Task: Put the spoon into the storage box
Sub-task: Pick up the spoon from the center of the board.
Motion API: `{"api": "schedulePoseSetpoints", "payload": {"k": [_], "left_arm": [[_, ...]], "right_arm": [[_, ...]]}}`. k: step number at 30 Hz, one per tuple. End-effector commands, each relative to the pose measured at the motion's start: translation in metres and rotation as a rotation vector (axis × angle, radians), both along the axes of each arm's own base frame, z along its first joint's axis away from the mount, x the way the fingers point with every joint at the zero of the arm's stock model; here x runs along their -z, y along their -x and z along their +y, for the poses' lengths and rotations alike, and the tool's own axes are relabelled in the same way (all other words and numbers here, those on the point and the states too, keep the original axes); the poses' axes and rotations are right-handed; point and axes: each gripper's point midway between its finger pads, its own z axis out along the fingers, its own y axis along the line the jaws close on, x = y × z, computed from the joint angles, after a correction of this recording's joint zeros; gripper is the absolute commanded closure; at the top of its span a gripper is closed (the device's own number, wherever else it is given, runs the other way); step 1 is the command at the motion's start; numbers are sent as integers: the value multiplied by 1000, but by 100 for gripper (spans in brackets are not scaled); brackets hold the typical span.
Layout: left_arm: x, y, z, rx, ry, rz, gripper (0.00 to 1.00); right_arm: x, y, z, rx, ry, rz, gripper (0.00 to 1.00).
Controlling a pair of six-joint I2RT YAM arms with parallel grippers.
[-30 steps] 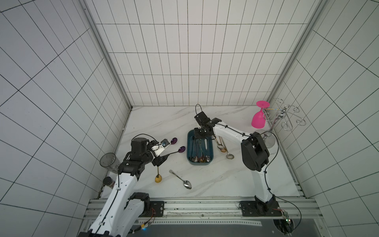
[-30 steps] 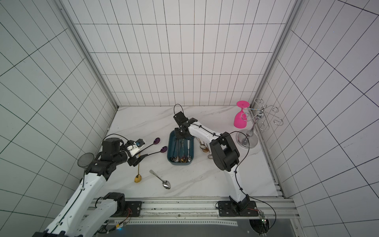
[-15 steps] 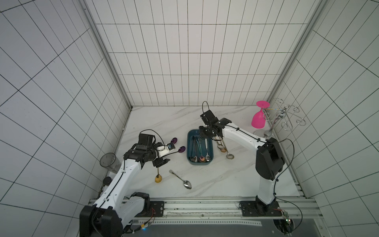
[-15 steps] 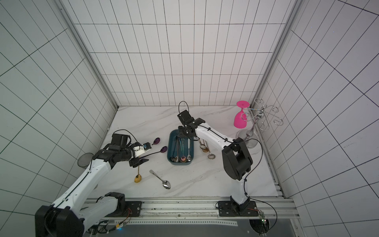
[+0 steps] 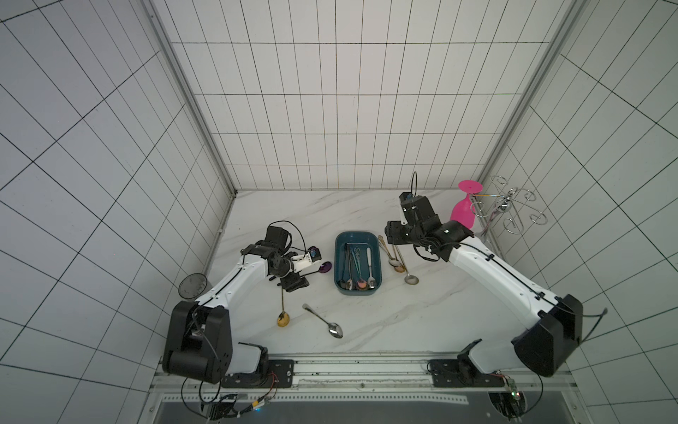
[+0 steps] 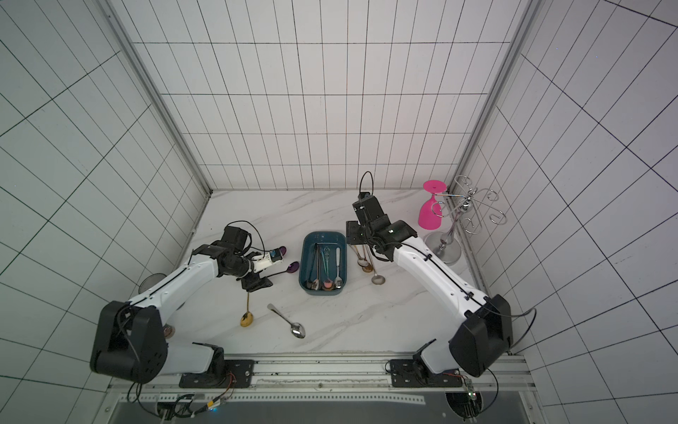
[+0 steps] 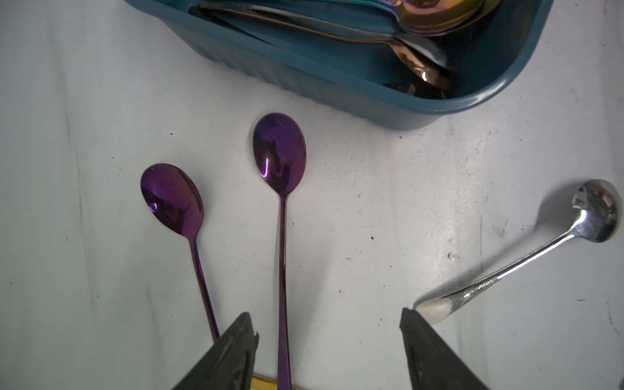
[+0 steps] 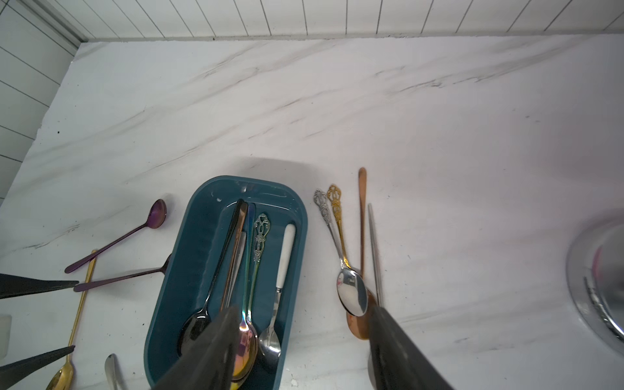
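- The purple spoon (image 7: 283,236) lies flat on the table (image 7: 101,101); its handle runs between the fingers of the left gripper (image 7: 327,314), nearer one finger than the other and touching neither; its bowl lies ahead of the fingertips.
- The left gripper stands wide open astride that handle and grips nothing; its fingertips are above the table, not touching it.
- The box (image 7: 337,77) sits just ahead of this gripper, past the spoon's bowl and clear of it; both top views show it (image 5: 358,234) (image 6: 323,233) between the two grippers; several spoons lie lengthwise inside, among them a white-handled spoon (image 8: 285,250).
- A second purple spoon (image 7: 172,199) lies just outside the finger nearer the handle, roughly parallel, bowl also ahead.
- A silver spoon (image 7: 506,273) has its handle end just beside the other fingertip, on the outer side; its bowl angles away.
- A gold spoon (image 5: 282,308) runs from under the left gripper back toward that arm's base, bowl at the near end.
- The right gripper (image 8: 304,309) is on the box's other side, fingers spread wide and empty; in its wrist view one finger crosses the bowl end of the box, the other a cluster of loose spoons (image 8: 351,293) lying just beside the box.
- A pink glass (image 5: 463,214), upside down, and a wire rack (image 5: 510,209) stand behind that gripper's wrist, well apart from the box.
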Motion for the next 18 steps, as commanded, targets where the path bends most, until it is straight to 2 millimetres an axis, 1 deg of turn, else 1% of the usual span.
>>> {"api": "schedulePoseSetpoints", "payload": {"k": [1, 4, 9, 13, 17, 18], "left_arm": [[2, -12, -2, -7, -32, 33, 33], [14, -17, -2, -4, -88, 85, 38], [30, -23, 0, 17, -135, 112, 40], [43, -29, 6, 41, -186, 122, 40], [48, -34, 7, 54, -208, 141, 42], [50, -33, 7, 63, -213, 148, 44]], "right_arm": [[-2, 8, -33, 33, 61, -24, 27], [-8, 15, -53, 57, 66, -46, 20], [-14, 26, -81, 95, 91, -74, 12], [-14, 33, -95, 105, 104, -87, 10], [-13, 39, -107, 126, 116, -85, 8], [-12, 40, -108, 129, 117, -86, 8]]}}
